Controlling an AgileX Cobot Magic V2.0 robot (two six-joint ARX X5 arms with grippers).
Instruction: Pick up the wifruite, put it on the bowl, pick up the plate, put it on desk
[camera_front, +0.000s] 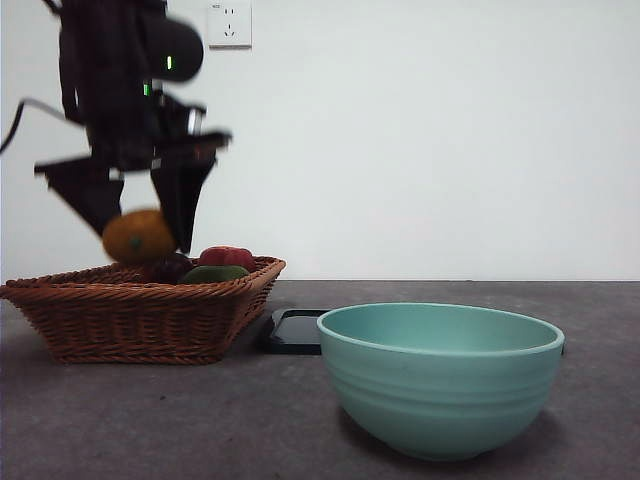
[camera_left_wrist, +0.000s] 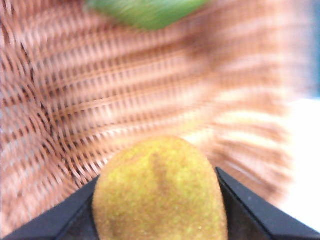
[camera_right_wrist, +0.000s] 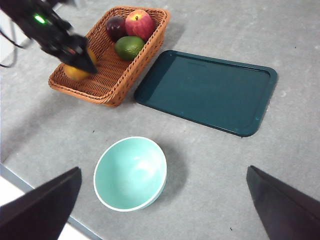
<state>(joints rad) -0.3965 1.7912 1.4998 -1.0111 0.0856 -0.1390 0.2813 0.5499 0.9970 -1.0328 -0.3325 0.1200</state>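
Above the wicker basket (camera_front: 140, 315), in the front view, the left gripper (camera_front: 137, 215) hung with its two black jaws clamped on the wifruite (camera_front: 138, 236), which sat clear of the basket rim. A red fruit (camera_front: 227, 257), a green fruit (camera_front: 214, 273) and a dark purple fruit (camera_front: 168, 267) lay in the basket. The pale teal bowl (camera_front: 440, 380) stood empty on the desk (camera_front: 150, 420), nearer the camera, with a dark tray (camera_front: 294, 331) just behind it beside the basket.

From the left wrist view, the wifruite (camera_left_wrist: 160, 192) filled the space between the jaws, touching both, over the blurred basket weave (camera_left_wrist: 100, 100) and the green fruit (camera_left_wrist: 147, 11).

Seen from the right wrist view, the right gripper (camera_right_wrist: 165, 207) hovered high over the desk (camera_right_wrist: 240, 165) with its jaws spread wide, gripping nothing. Below it were the bowl (camera_right_wrist: 130, 173), the dark teal tray (camera_right_wrist: 207, 91) beside the basket (camera_right_wrist: 112, 52), and the left gripper (camera_right_wrist: 75, 57) holding the wifruite (camera_right_wrist: 75, 73) over the basket's near end, away from the red apple (camera_right_wrist: 139, 24), the green fruit (camera_right_wrist: 129, 47) and the purple fruit (camera_right_wrist: 115, 27).
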